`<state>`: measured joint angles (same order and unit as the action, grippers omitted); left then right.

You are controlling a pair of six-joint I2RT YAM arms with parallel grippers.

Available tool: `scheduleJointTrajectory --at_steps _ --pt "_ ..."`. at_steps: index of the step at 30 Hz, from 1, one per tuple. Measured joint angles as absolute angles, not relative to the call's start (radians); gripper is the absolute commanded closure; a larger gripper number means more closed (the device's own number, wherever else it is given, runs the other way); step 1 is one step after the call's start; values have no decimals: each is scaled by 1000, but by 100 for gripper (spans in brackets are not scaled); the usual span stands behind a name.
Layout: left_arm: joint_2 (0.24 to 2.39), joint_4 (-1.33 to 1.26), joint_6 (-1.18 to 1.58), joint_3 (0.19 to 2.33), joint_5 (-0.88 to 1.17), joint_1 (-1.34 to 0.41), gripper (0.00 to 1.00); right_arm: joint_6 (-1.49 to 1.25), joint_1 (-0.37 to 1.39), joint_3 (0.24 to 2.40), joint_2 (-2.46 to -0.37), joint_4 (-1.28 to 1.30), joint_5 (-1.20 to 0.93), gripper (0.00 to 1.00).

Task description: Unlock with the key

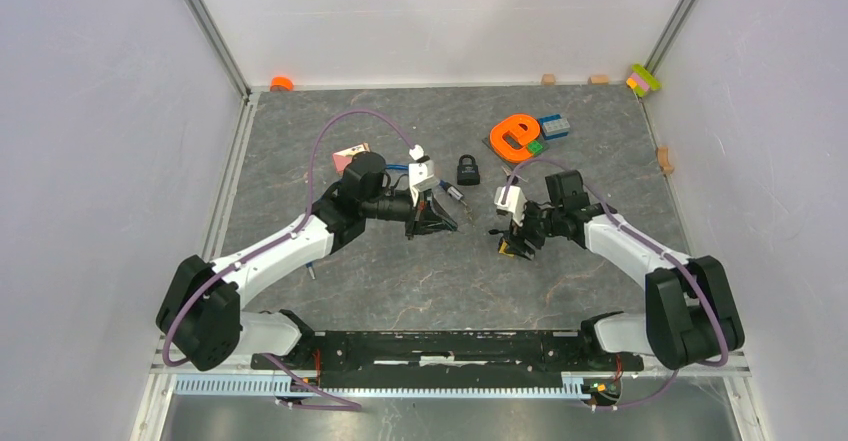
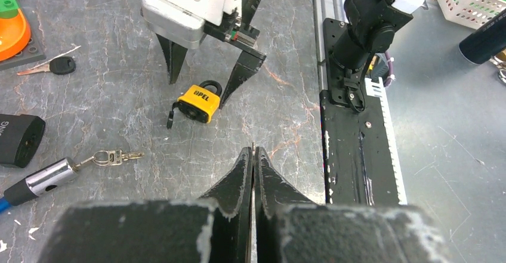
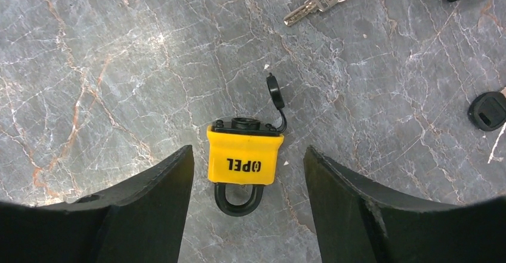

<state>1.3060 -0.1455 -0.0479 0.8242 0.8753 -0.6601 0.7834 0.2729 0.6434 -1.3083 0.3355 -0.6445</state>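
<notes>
1. Jaws on my right gripper (image 3: pixel 247 154) stand spread, one finger on each side of the yellow padlock (image 3: pixel 243 158), and neither finger touches it in the wrist view.
2. That padlock lies flat on the table (image 3: pixel 89 66). Its shackle points back toward the right wrist camera and its keyhole end faces away, with the black dust cap (image 3: pixel 273 90) flipped open.
3. My left gripper (image 2: pixel 253 154) has its fingers pressed together, tips pointing toward the padlock from across the table.
4. The key is held edge-on in my left gripper's fingertips; another key (image 2: pixel 126 155) lies loose on the table, on a ring joined to a silver-and-black handle (image 2: pixel 42 179), apart from both grippers.
5. A black-headed key (image 2: pixel 52 66) and a black padlock (image 1: pixel 468 170) lie farther off.
</notes>
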Motion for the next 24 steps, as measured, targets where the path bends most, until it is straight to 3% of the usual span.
scheduleJointTrajectory --at_steps 5,17,24 --pt "1306 -120 -48 837 874 -661 98 786 273 666 -1353 339 -627 38" --pt "1306 -99 -48 843 874 -661 98 787 273 671 -1441 342 -616 38" --pt "1306 -99 -48 847 873 -661 98 792 276 672 -1460 347 -616 45"
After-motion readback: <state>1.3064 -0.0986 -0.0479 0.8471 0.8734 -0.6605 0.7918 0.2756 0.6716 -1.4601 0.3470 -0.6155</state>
